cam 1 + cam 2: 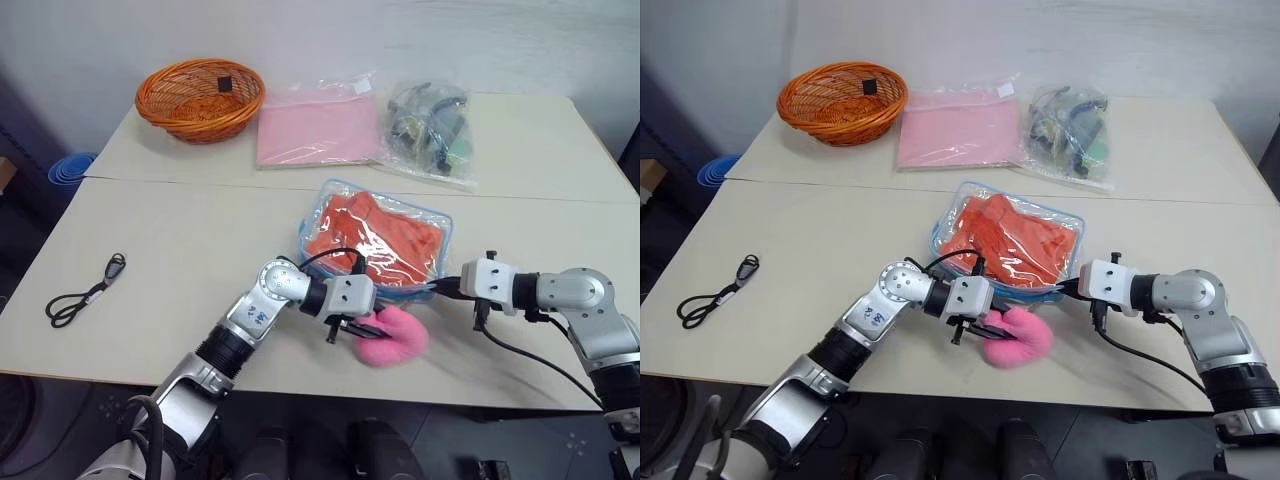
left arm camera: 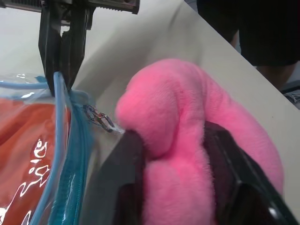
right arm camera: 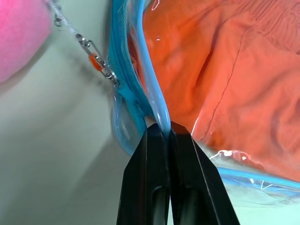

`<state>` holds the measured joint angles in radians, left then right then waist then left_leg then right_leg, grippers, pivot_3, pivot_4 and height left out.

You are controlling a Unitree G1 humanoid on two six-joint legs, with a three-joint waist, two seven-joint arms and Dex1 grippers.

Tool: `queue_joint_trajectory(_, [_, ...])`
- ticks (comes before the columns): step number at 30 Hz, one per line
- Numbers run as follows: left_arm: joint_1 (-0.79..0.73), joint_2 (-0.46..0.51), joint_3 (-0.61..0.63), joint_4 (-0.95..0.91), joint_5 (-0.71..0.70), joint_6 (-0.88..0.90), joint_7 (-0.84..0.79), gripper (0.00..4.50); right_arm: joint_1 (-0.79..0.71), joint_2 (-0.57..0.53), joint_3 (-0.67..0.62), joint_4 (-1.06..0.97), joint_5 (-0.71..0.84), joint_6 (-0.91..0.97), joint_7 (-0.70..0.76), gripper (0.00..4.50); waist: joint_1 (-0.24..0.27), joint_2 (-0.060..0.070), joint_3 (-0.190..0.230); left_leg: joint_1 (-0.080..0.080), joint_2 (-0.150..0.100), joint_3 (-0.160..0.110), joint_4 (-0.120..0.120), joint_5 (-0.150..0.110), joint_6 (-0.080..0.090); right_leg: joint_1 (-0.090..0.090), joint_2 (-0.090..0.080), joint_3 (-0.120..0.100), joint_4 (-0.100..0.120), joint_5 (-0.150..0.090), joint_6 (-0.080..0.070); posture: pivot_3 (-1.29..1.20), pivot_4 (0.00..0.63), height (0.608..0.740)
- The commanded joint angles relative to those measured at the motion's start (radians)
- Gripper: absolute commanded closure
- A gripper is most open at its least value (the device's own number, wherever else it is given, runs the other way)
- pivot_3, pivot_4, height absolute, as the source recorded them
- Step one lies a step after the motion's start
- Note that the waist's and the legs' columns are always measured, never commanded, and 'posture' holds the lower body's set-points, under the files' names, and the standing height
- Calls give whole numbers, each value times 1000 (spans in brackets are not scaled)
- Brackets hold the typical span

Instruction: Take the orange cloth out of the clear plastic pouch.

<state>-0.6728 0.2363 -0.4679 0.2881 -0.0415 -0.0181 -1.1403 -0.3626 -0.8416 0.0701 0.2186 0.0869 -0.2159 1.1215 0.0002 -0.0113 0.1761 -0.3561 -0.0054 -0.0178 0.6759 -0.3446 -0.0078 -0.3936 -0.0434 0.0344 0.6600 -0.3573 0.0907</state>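
left pincer [image 2: 173,159] clamped on pink pom-pom [image 1: 395,335]; right pincer [image 3: 168,133] pinched shut on blue trim of clear plastic pouch [image 1: 440,235], orange cloth [image 1: 375,235] inside, on desk [image 1: 180,240].

basket [image 1: 200,100] | pink-sheet bag [image 1: 318,128] | dark-items bag [image 1: 430,130] | black cord [image 1: 85,293]

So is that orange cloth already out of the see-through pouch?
No, the orange cloth lies folded inside the clear plastic pouch, behind its plastic and blue trim.

One basket [image 1: 200,100], three clear bags [image 1: 375,238] [image 1: 318,128] [image 1: 430,130], one cable [image 1: 85,295], one pom-pom [image 1: 392,337]
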Motion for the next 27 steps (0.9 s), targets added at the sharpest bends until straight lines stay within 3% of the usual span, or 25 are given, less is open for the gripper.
queue_joint_trajectory(1, [11,-3,31,-9,-44,46,-18,4157,12,-12,-47,-17,32,-5,-8,4500,0,0,0,0,0,0,0,0,0,0,0,0,0,0,0,0,150,740])
queue_joint_trajectory(4, [17,51,67,-15,-73,51,-65,4471,20,-25,-56,2,41,-29,-1,4500,-1,0,0,0,0,0,0,0,0,0,0,0,0,0,0,0,150,740])
queue_joint_trajectory(8, [-4,137,143,55,-77,46,-52,4471,29,-53,-72,40,50,-73,23,4500,-6,0,0,0,0,0,0,0,0,-1,0,0,1,0,0,0,150,740])
queue_joint_trajectory(18, [-98,228,316,227,-155,130,-65,4471,47,-100,-96,101,66,-163,73,4500,-3,0,0,0,0,0,1,0,1,0,0,-1,1,0,0,0,150,740])
queue_joint_trajectory(24, [-182,307,358,459,-154,161,-140,4471,73,-122,-100,148,85,-246,110,4500,-4,0,0,-1,0,0,1,0,1,-1,0,-2,1,0,0,0,150,740])
queue_joint_trajectory(27, [-243,319,389,615,-125,99,-69,4471,83,-133,-108,153,113,-288,153,4500,-3,0,0,-1,0,0,1,0,1,-1,0,-2,1,0,0,0,150,740])
